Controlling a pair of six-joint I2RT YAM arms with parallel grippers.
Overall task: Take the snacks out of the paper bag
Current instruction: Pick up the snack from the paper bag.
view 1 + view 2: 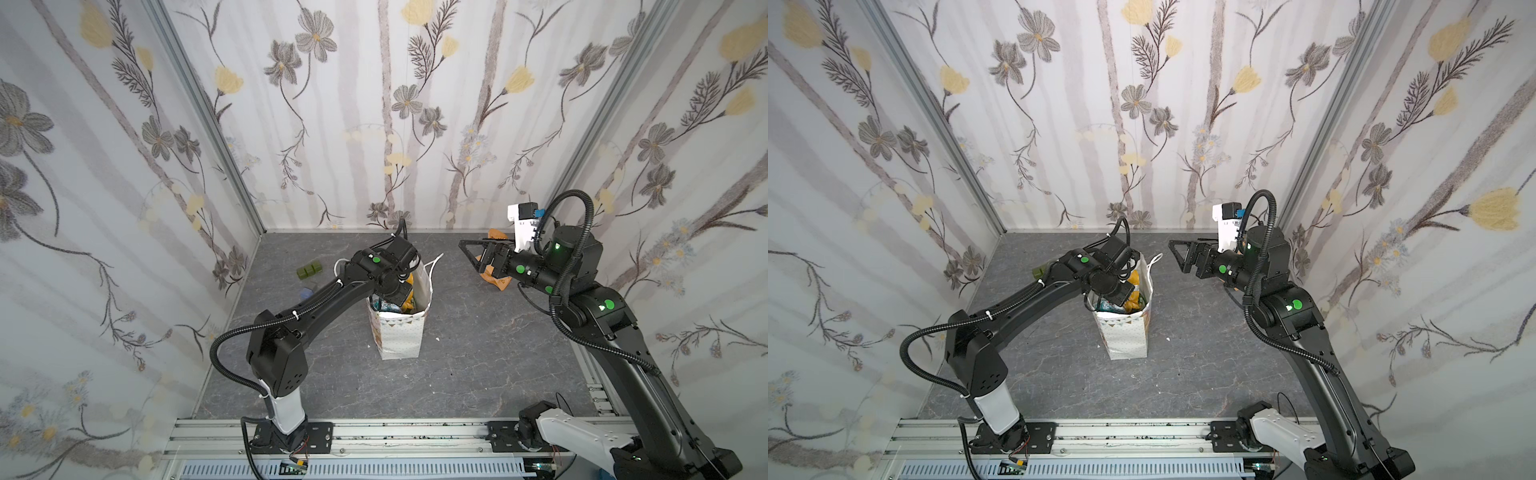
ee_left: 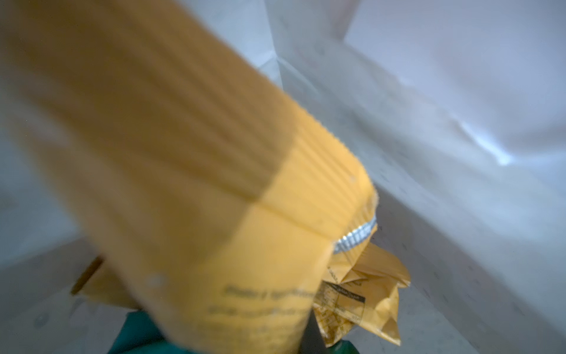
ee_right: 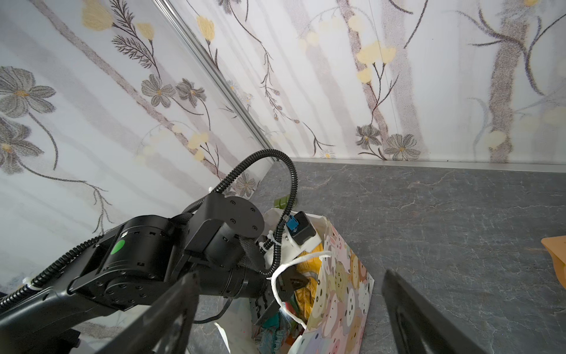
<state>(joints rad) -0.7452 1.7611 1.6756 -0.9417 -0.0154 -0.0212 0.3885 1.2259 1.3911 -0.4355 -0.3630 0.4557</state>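
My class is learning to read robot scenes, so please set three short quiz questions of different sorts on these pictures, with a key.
1. True or false: the paper bag lies on its side.
2. Where is the left end effector? A inside the bag; B beside it; C high above it.
3. Which end effector stands open, clear of the bag?
Key: 1 false, it stands upright. 2 A, and it seems to be shut on an orange-yellow packet. 3 the right end effector.
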